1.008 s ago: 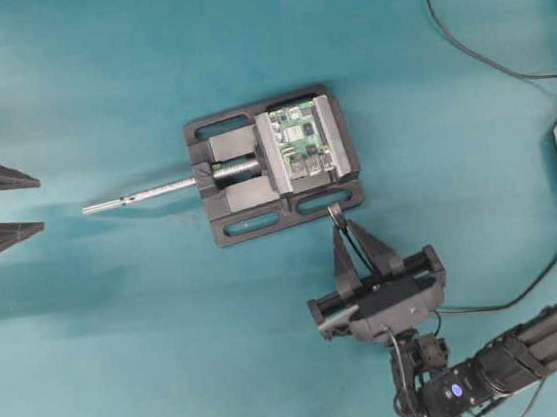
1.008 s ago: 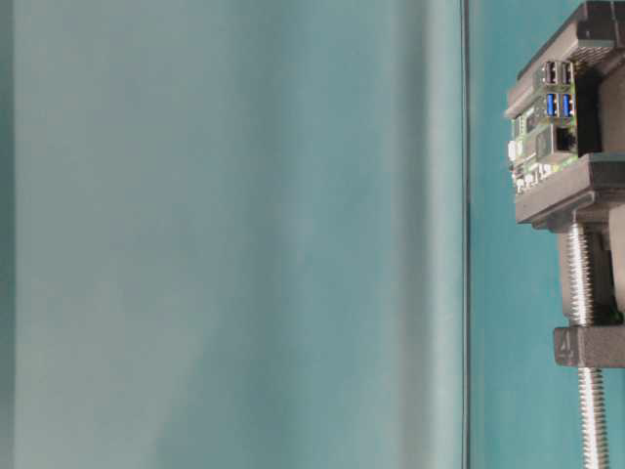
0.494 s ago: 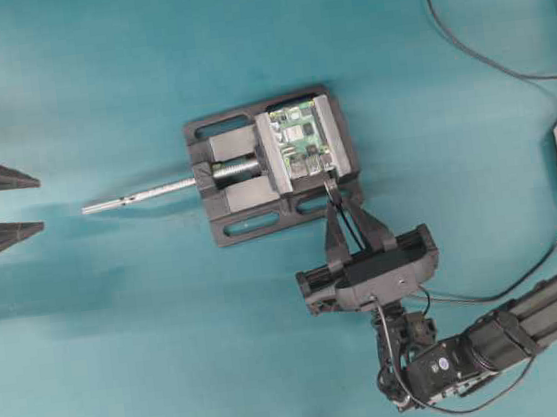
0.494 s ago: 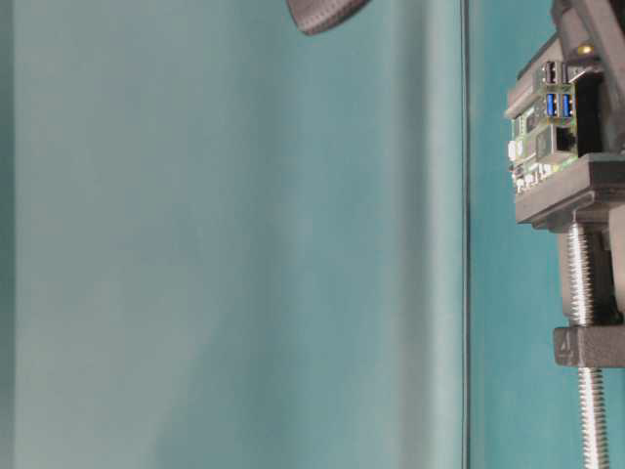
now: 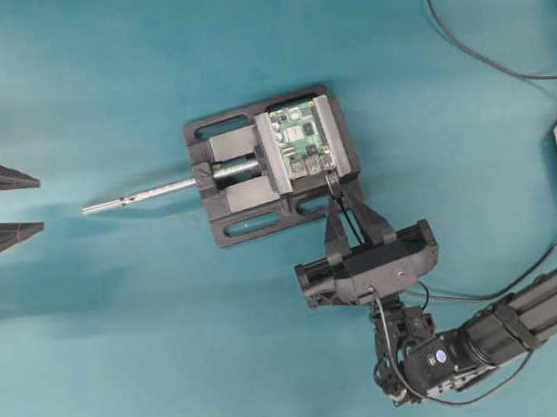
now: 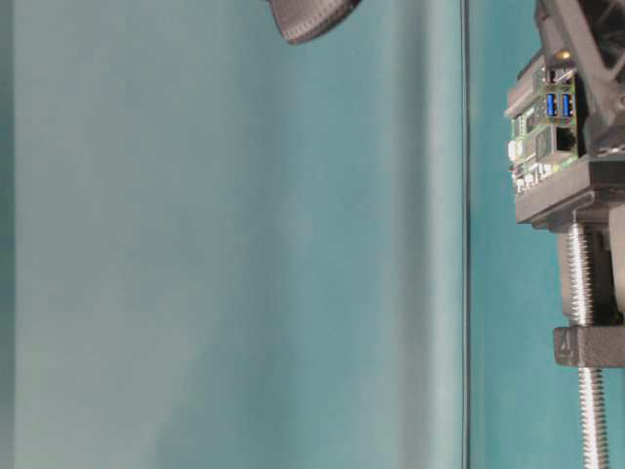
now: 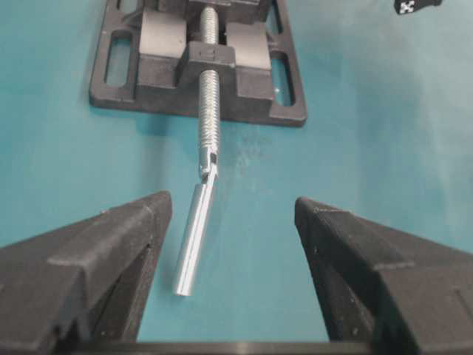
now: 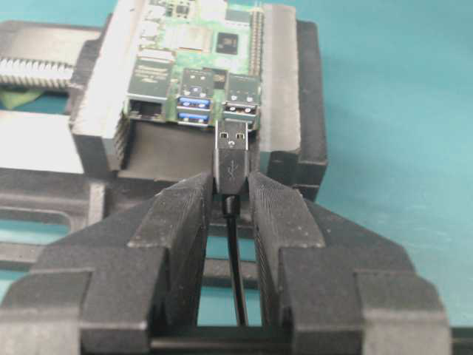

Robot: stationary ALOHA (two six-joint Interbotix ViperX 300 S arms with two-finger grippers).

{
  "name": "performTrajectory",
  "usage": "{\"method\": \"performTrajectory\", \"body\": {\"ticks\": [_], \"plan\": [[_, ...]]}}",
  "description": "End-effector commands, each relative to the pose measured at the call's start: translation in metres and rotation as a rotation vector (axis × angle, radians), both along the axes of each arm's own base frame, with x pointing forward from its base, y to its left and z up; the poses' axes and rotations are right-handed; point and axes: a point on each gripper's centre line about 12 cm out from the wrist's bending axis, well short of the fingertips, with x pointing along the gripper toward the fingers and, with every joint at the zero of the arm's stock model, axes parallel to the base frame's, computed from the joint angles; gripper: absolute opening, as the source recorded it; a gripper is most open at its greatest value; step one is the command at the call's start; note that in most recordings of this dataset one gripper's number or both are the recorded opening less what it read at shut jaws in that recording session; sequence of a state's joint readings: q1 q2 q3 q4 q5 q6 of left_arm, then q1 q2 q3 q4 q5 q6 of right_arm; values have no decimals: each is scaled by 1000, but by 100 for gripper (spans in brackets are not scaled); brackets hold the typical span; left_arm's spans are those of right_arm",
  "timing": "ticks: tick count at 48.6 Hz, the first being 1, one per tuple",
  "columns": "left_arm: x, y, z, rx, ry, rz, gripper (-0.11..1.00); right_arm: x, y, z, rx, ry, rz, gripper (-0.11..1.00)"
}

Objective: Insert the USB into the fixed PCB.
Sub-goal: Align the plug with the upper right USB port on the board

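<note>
right hand: the right hand (image 8: 229, 194) pinches the USB (image 8: 231, 151) between its two fingers, metal tip pointing forward at the fixed PCB (image 8: 196, 55), cable trailing back between the fingers.
what has changed: compared with a second ago, the right hand (image 5: 337, 194) has closed in on the vise (image 5: 272, 165); its fingertips, then just short of the vise's near edge, now overlap that edge in the overhead view.
what that means: the approach looks nearly finished; in the wrist view the plug tip sits just in front of the right-hand silver port on the fixed PCB, roughly lined up and, as far as I can tell, not yet inside. The step left is probably a short straight push, where a small sideways error could jam the tip on the port rim.
holder and contents: the vise acts as the holder, its jaws clamping the fixed PCB (image 5: 303, 141) flat, with the ports facing the right hand; nothing else sits in it.
screw rod: the silver screw rod (image 5: 141, 194) sticks out of the vise on the side away from the PCB.
left hand: the left hand (image 7: 229, 244) is spread wide and empty, well apart from the vise beyond the rod's free end, over bare desk (image 5: 125, 367).
</note>
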State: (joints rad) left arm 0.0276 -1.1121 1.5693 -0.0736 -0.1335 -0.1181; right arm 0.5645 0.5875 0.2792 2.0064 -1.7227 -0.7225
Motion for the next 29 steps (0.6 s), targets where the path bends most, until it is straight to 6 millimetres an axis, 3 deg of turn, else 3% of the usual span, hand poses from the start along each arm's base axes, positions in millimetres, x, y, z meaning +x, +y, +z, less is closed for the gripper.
{"method": "performTrajectory", "body": {"ticks": [1, 29], "plan": [[2, 0, 4, 3, -12, 1, 85, 1, -1, 18, 19, -41, -12, 21], [2, 0, 4, 3, -11, 0, 85, 3, -6, 20, 19, -45, -26, 21]]}}
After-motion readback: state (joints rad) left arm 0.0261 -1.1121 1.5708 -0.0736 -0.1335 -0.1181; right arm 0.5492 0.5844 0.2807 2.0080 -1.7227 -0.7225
